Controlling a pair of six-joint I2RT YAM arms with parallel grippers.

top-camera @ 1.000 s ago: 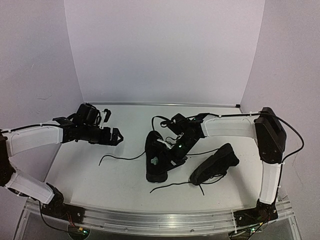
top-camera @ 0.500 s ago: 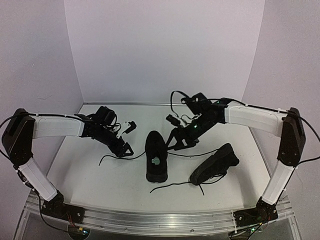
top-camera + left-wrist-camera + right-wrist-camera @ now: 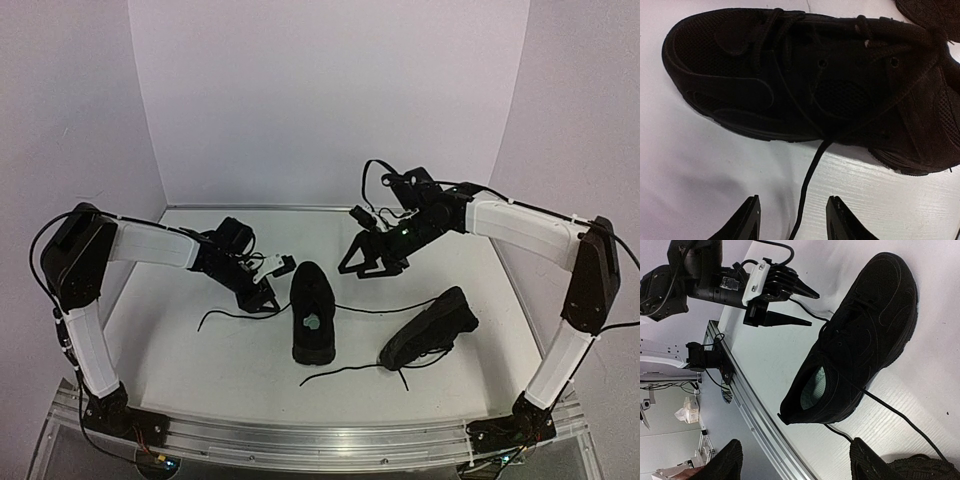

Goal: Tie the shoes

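Note:
One black shoe (image 3: 312,315) stands upright mid-table, toe away from me, its pale insole showing (image 3: 815,385). The other shoe (image 3: 432,327) lies tilted to its right. Thin black laces trail loose over the table: one to the left (image 3: 235,315), one to the right (image 3: 395,308), one along the front (image 3: 345,372). My left gripper (image 3: 268,302) sits low beside the upright shoe's left side (image 3: 790,75). It (image 3: 794,220) is open, and the left lace (image 3: 807,192) runs between its fingers without touching them. My right gripper (image 3: 362,268) hovers behind the shoes, open and empty (image 3: 797,462).
A metal rail (image 3: 300,440) runs along the table's near edge and also shows in the right wrist view (image 3: 760,425). White walls close the back and sides. The second shoe's edge shows at the corner of each wrist view (image 3: 935,15) (image 3: 920,467).
My left arm has swung right and down to the upright shoe's left lace, its jaws narrowing. My right arm has lifted off that shoe and pulled back and upward.

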